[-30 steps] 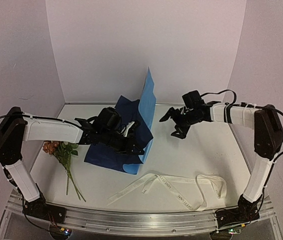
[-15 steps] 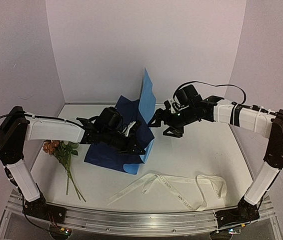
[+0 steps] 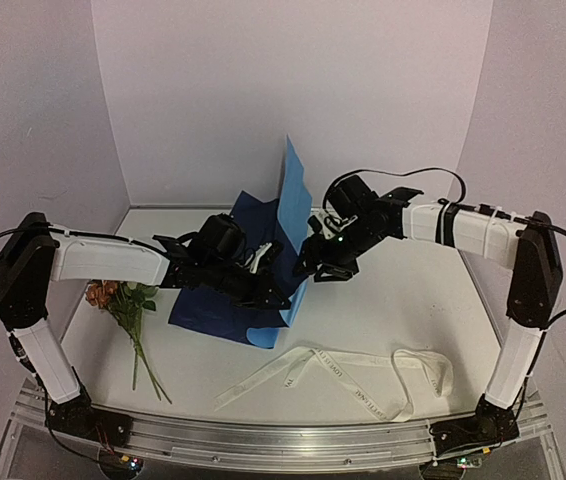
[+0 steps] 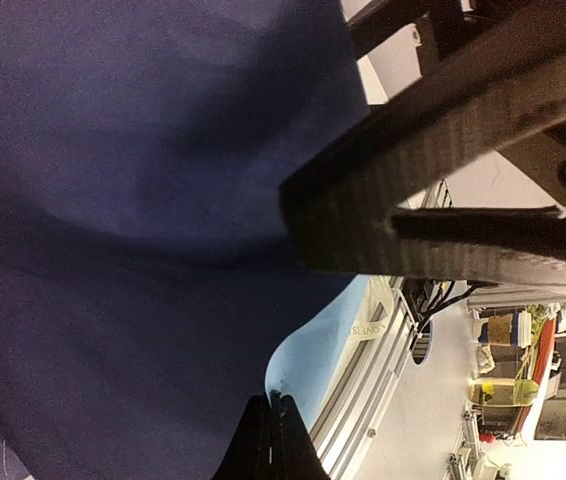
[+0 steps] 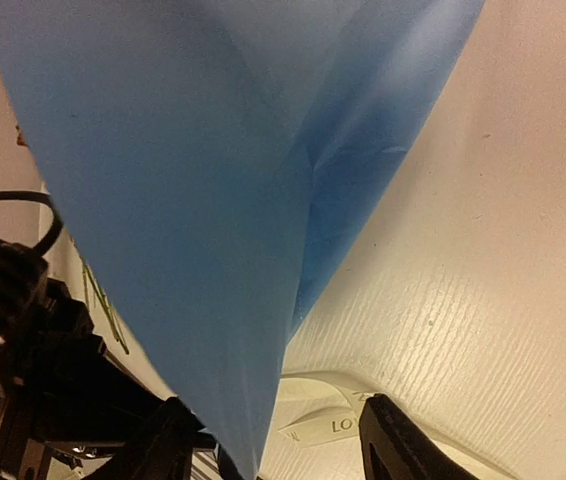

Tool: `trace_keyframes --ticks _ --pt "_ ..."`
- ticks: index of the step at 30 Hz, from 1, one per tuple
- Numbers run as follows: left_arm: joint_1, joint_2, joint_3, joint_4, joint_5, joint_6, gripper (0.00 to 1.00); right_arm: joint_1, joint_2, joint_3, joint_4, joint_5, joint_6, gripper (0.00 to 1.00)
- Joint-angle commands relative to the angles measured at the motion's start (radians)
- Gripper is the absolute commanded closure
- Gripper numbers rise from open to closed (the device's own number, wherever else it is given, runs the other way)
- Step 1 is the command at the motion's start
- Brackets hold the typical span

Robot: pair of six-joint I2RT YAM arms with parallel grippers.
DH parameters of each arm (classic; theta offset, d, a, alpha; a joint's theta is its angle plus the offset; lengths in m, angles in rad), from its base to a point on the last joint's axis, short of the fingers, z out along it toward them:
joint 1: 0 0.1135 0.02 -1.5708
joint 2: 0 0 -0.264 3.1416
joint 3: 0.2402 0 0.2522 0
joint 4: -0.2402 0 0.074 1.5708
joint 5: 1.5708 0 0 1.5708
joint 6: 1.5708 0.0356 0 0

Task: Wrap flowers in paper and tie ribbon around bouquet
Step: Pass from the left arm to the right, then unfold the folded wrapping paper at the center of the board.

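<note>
Across the white table, boxed by pale walls, I saw the paper lying left of centre, one flap upright. My left gripper was pinched tight on its edge. My right gripper straddled the flap, jaws apart. The flowers lay at the table's left edge and the ribbon along the front.

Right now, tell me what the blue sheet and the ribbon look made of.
The paper: thin matte paper, it seems, light blue on one face, darker on the other; it holds an upright flap and a sharp crease.
The ribbon: likely soft fabric, cream, printed with lettering; it lies limp in flat loops.
</note>
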Motion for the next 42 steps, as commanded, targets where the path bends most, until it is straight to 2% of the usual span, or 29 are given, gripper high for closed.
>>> trace_keyframes --ticks 1,2,3,4,5,8,11,14,16,24,33,42 --pt "0.003 -0.041 0.033 0.001 0.007 0.028 1.00 0.007 0.031 0.061 -0.025 -0.002 0.004 0.64" --pt "0.003 -0.049 0.029 -0.002 0.005 0.028 1.00 0.008 0.033 0.060 -0.026 0.003 0.009 0.72" --pt "0.003 -0.060 0.024 -0.004 -0.005 0.027 0.94 0.009 0.031 0.055 -0.030 0.016 0.014 0.80" --pt "0.003 -0.070 0.019 -0.008 -0.023 0.025 0.87 0.009 0.022 0.043 -0.037 0.042 0.020 0.89" --pt "0.004 -0.089 0.009 -0.010 -0.036 0.021 0.77 0.009 0.010 0.028 -0.043 0.069 0.023 0.93" --pt "0.008 -0.150 -0.027 -0.012 -0.110 0.000 0.46 0.009 -0.041 -0.044 -0.057 0.177 0.068 1.00" --pt "0.037 -0.219 -0.084 -0.007 -0.209 -0.057 0.30 0.014 -0.096 -0.136 -0.048 0.258 0.137 1.00" --pt "0.116 -0.258 -0.155 0.009 -0.269 -0.146 0.28 0.016 -0.142 -0.217 -0.047 0.340 0.202 1.00" --pt "0.174 -0.235 -0.172 0.009 -0.260 -0.175 0.28 0.018 -0.171 -0.261 -0.047 0.377 0.223 1.00" --pt "0.193 -0.021 -0.111 0.023 -0.216 -0.209 0.29 0.021 -0.224 -0.345 -0.117 0.523 0.269 1.00" --pt "0.226 0.106 -0.103 -0.051 -0.276 -0.256 0.29 0.000 -0.242 -0.305 -0.273 0.636 0.185 1.00" --pt "0.326 0.211 -0.047 -0.135 -0.325 -0.191 0.29 -0.106 -0.193 -0.245 -0.378 0.597 0.085 1.00"
